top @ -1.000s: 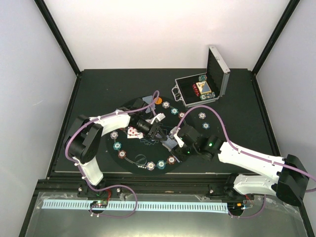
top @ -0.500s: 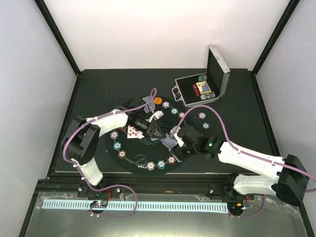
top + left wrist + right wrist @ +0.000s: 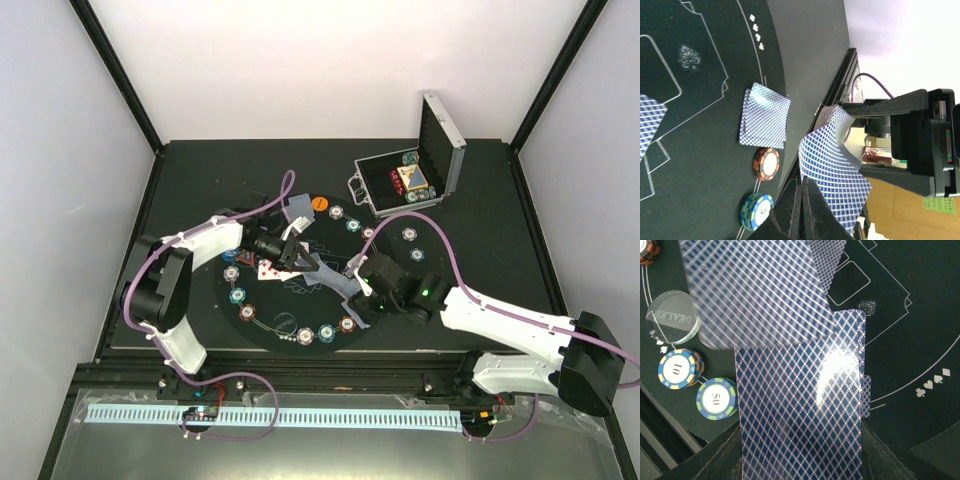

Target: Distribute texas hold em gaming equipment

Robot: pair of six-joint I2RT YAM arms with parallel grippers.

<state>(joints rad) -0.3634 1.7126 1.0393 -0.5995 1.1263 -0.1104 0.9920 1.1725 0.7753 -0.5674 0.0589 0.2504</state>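
Note:
My right gripper (image 3: 800,452) is shut on a deck of blue-checked playing cards (image 3: 800,405), held over the mat's near right part (image 3: 358,290). My left gripper (image 3: 804,184) is shut on the edge of one card (image 3: 835,170), which bends back to the deck and shows blurred in the right wrist view (image 3: 755,290). In the top view the left gripper (image 3: 298,257) hangs just left of the right one, the card (image 3: 328,272) spanning between them. Two face-down cards (image 3: 765,120) lie on the mat beside a red-brown chip (image 3: 766,163) and a teal chip (image 3: 756,211).
Poker chips ring the round black mat (image 3: 300,312); face-up cards (image 3: 268,268) lie left of centre. A clear dealer button (image 3: 672,317) and two chip stacks (image 3: 679,369) (image 3: 716,398) sit under the deck's left side. The open silver case (image 3: 405,183) stands at the back right.
My left gripper has shut on the deck's top card and drawn back to the left, pulling the card partly off. The right gripper has stayed in place with the deck.

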